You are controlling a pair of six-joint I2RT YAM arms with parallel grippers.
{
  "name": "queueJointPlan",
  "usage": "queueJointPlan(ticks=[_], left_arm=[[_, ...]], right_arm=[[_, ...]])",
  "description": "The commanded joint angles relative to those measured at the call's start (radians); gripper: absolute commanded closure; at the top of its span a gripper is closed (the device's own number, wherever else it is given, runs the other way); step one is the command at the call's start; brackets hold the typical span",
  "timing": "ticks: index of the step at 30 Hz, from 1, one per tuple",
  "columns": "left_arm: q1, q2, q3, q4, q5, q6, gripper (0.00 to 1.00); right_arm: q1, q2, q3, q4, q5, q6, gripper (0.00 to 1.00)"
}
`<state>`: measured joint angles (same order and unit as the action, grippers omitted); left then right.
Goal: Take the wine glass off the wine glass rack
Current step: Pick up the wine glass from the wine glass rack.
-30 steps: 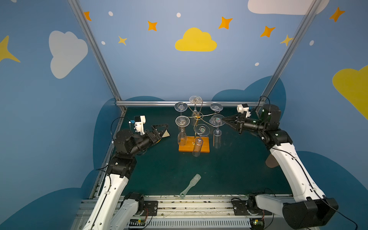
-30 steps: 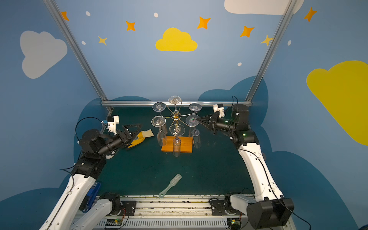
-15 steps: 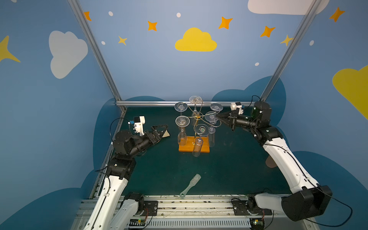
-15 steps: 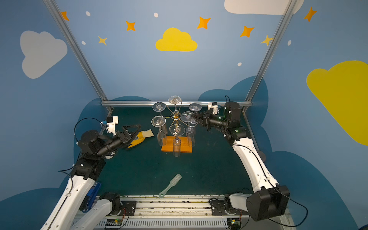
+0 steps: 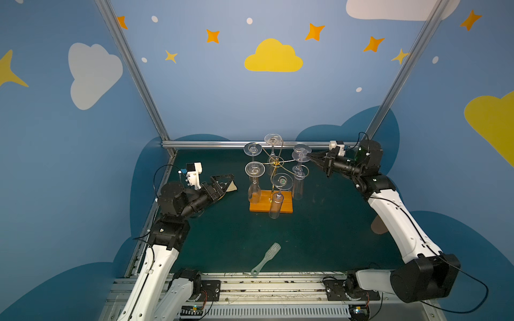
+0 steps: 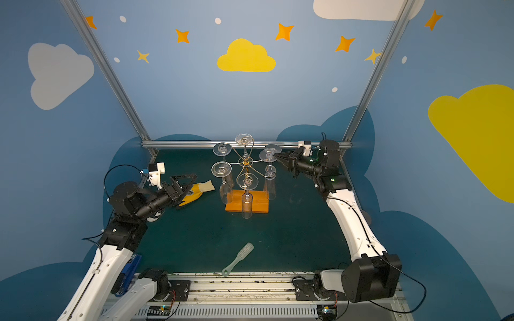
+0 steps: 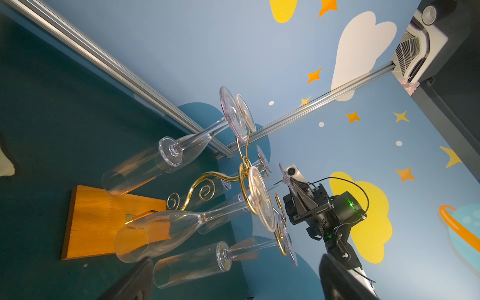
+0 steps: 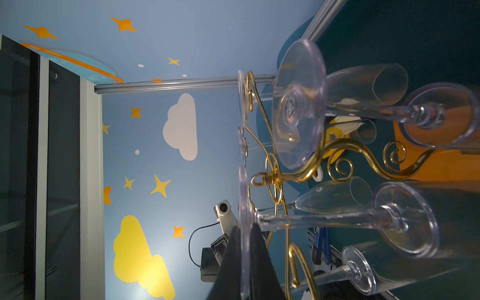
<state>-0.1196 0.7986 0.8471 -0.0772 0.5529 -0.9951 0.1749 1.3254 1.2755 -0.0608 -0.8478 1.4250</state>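
The wine glass rack (image 5: 275,162) is gold wire with curled arms on an orange wooden base (image 5: 260,206), at the back middle of the table. Several clear wine glasses hang from it upside down. My right gripper (image 5: 312,159) (image 8: 244,241) is shut on the round foot of the wine glass (image 5: 298,186) on the rack's right side. In the right wrist view its stem (image 8: 337,218) lies close by a gold arm; I cannot tell whether they touch. My left gripper (image 5: 229,182) (image 7: 236,280) stands open and empty, left of the rack and apart from it.
A yellow and white glove (image 6: 199,190) lies on the green table under the left gripper. A clear plastic brush (image 5: 265,259) lies near the front edge. An aluminium rail (image 5: 217,144) runs along the back, just behind the rack.
My right gripper swung in toward the rack, then rose a little, and the glass it holds moved with it. The left arm has hardly moved.
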Motion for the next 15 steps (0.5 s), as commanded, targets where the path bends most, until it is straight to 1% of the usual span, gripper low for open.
queueJointPlan(ticks=[1,8,15], left_arm=[[0.006,0.007,0.008,0.007,0.007,0.015,0.02],[0.009,0.021,0.033,0.01,0.007,0.018,0.02],[0.01,0.056,0.086,0.017,0.025,0.021,0.02]], right_arm=[[-0.031,-0.035,0.006,0.044,0.0,0.011,1.0],[-0.109,-0.096,-0.037,0.005,-0.028,-0.001,1.0],[-0.216,-0.162,-0.046,-0.093,-0.06,-0.064,1.0]])
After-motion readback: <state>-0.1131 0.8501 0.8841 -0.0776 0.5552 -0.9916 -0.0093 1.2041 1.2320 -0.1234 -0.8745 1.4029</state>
